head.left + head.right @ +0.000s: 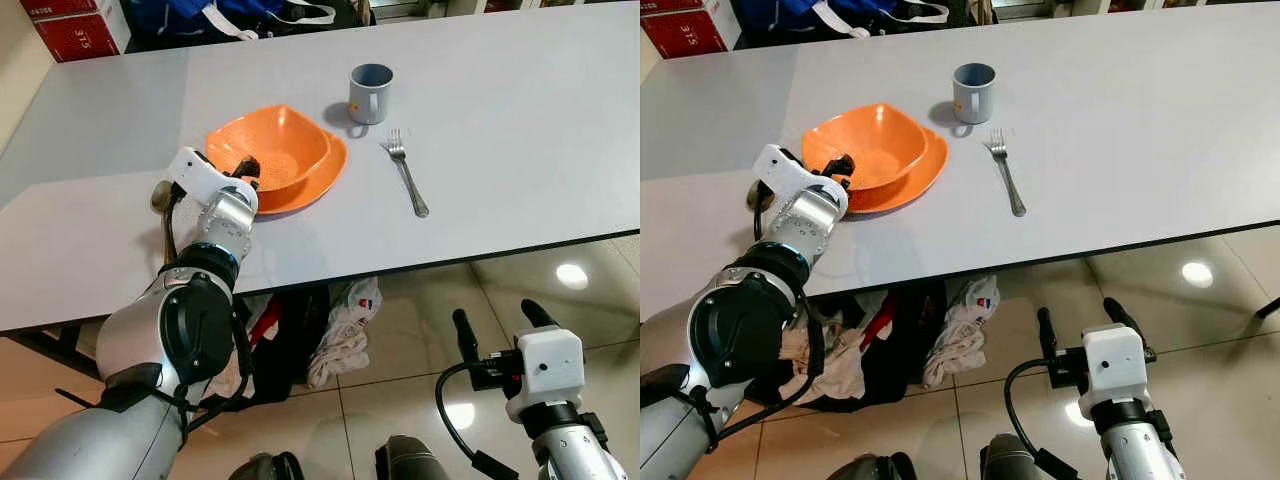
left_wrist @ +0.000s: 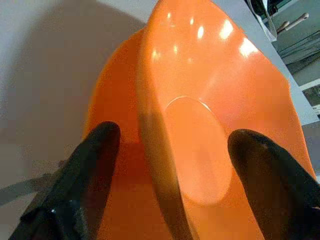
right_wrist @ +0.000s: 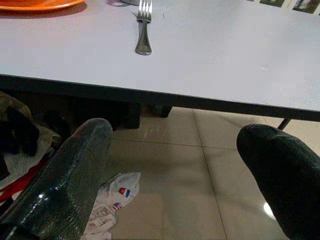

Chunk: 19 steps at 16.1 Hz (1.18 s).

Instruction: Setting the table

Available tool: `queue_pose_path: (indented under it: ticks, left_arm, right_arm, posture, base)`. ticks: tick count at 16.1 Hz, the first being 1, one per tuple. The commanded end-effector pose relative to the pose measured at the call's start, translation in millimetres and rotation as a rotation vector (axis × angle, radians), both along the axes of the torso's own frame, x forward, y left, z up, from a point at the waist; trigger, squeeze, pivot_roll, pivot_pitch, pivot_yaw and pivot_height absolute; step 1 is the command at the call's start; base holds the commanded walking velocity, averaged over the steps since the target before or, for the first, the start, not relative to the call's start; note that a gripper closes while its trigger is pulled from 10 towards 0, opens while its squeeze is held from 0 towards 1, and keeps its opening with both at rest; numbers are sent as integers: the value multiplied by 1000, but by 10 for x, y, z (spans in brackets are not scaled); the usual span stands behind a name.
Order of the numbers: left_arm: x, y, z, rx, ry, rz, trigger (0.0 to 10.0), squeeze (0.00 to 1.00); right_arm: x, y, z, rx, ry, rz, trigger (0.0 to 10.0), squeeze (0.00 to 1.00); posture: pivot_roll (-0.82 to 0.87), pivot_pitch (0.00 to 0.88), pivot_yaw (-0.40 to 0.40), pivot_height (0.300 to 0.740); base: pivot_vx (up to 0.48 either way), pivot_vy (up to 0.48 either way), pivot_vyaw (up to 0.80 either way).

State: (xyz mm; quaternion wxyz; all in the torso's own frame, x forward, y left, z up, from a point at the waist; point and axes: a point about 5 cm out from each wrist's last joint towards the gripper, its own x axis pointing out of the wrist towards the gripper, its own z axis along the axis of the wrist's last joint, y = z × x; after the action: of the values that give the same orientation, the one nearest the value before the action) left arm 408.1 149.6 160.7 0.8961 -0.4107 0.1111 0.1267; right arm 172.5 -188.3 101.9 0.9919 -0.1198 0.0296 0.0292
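Note:
An orange bowl [image 1: 275,150] sits in an orange plate [image 1: 318,185] on the grey table [image 1: 520,130]. My left gripper [image 1: 250,167] is open at the bowl's near left side. Its fingers straddle the rim [image 2: 150,130], one finger [image 2: 95,155] outside over the plate and the other inside the bowl. A blue-grey mug [image 1: 370,92] stands just behind the plate to its right. A metal fork [image 1: 408,172] lies right of the plate. A spoon [image 1: 160,200] lies on the table by my left wrist, partly hidden. My right gripper [image 1: 498,322] hangs open below the table's front edge.
Red boxes [image 1: 75,25] and a dark bag [image 1: 240,15] stand beyond the table's far edge. A heap of clothes [image 1: 340,330] lies on the tiled floor under the table. The table's right half is bare past the fork.

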Motion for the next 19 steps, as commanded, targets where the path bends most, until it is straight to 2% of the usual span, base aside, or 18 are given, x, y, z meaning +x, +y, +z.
queue_pose_path:
  ticks: [1,8,9,13,15,19]
  left_arm:
    - [-11,24,-31,6,26,7,10000,1000]
    - [-21,87,-48,67,58,25,10000,1000]
    - [10,72,43,100,25,12,10000,0]
    - [91,-34,311,141,-96,-34,10000,0]
    - [131,-144,483,213,-164,-83,10000,0]
    - [124,-171,444,301,-138,-119,10000,0]
  right_arm:
    - [-16,10,-18,-2,6,3,10000,0]
    - [50,43,-29,3,-2,18,10000,0]
    - [62,55,-23,3,-5,22,10000,0]
    - [83,73,-6,4,-12,27,10000,0]
    - [103,83,4,5,-18,33,10000,0]
    - [152,94,-8,9,-21,38,10000,0]
  posture:
    - [-454,133,103,722]
    - [-434,101,105,722]
    - [-431,97,105,722]
    - [-424,96,104,722]
    - [-417,95,104,722]
    - [-401,83,106,722]
  base:
    - [0,0,0]
    - [0,0,0]
    - [0,0,0]
    - [0,0,0]
    - [0,0,0]
    - [0,0,0]
